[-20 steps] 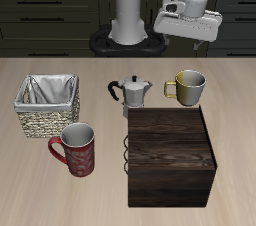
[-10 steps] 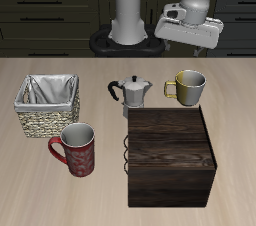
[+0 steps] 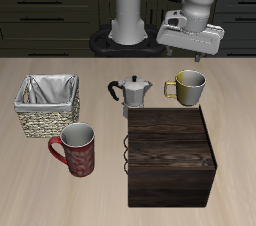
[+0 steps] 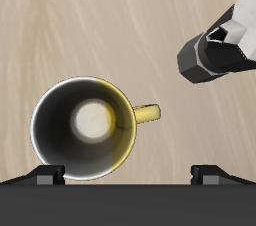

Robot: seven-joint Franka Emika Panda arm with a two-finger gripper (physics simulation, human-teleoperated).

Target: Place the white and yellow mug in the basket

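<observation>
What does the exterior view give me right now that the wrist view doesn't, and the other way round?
Only the exterior view shows the square woven wicker basket, the red patterned mug, the dark wooden box and the gripper raised above the table. Only the wrist view looks straight down into the mug, showing its pale bottom. Both show the small olive-yellow mug with the pale rim, upright, and the silver moka pot beside it.

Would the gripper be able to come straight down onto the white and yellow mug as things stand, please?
Probably yes: the gripper hangs above the white and yellow mug, nothing lies between, and the moka pot stands apart beside it.
</observation>
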